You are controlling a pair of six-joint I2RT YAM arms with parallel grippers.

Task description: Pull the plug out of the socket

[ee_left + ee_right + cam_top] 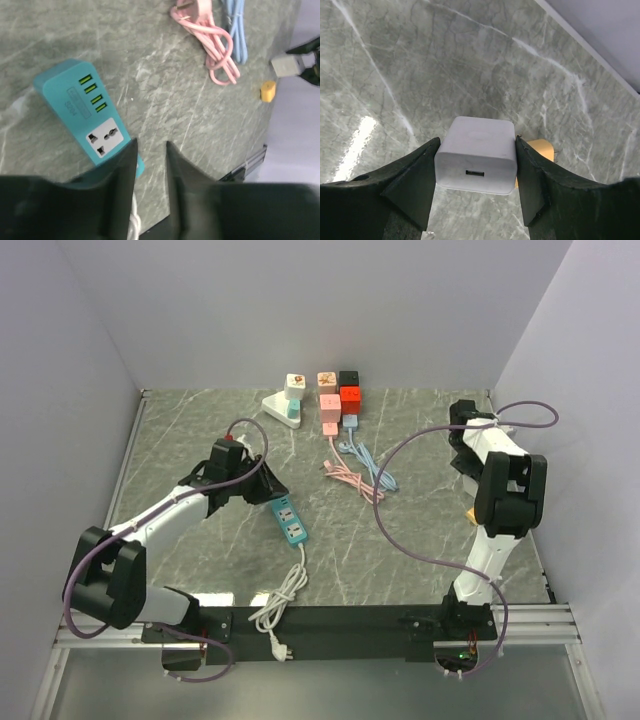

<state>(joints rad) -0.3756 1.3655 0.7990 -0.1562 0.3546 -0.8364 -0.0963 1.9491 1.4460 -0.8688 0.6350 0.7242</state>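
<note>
White plug (476, 150): right pincer (477, 167) is clamping it, holding it aloft.
Teal socket strip (70, 95): lying just below left pincer (151, 150), jaws standing slightly apart, seemingly for bracing.

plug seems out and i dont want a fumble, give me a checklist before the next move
1. Plug off the strip: ok, the white charger is clamped in the right gripper, away from the teal power strip.
2. Strip's socket empty: ok.
3. Left gripper empty: ok, fingers apart, nothing between them.
4. Left finger touching the strip's end: no.
5. Spot under the charger free: ok, a small orange block lies beside it.
</note>
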